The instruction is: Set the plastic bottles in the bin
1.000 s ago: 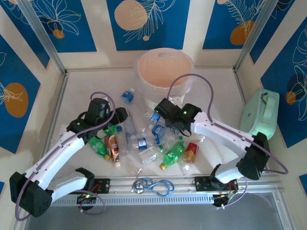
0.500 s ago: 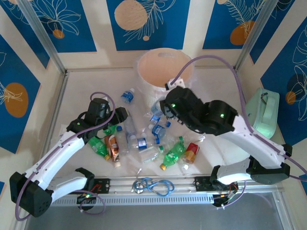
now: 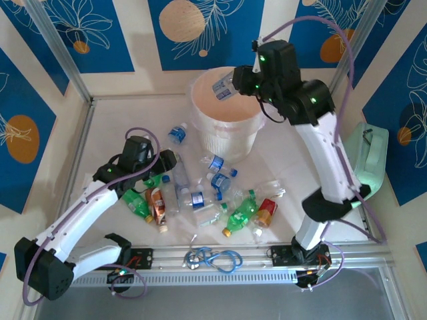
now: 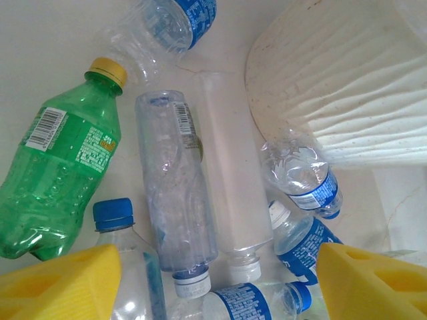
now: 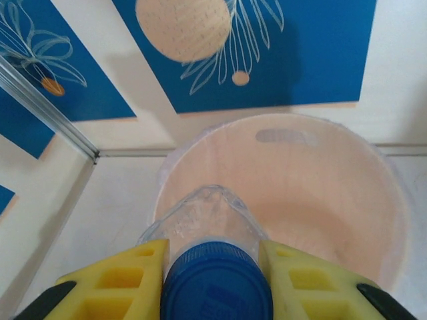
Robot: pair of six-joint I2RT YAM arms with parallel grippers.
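Over ribbed bin (image 3: 230, 137) | right hand (image 5: 213, 267) clamps clear blue-capped bottle (image 5: 207, 213) | left hand (image 4: 217, 270) spread, empty

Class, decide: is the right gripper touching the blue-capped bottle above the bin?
Touching. Right wrist view: the right gripper clamps the bottle at its cap, no gap.

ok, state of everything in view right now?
right gripper: shut on the clear bottle, over the bin.
clear bottle: gripped near its blue cap, not yet dropped.
bin: upright, open-topped.
left gripper: open, above the pile of bottles, holding nothing.
pile of bottles: lying loose on the table.
green bottle: on its side, cap on.
mint case: closed.
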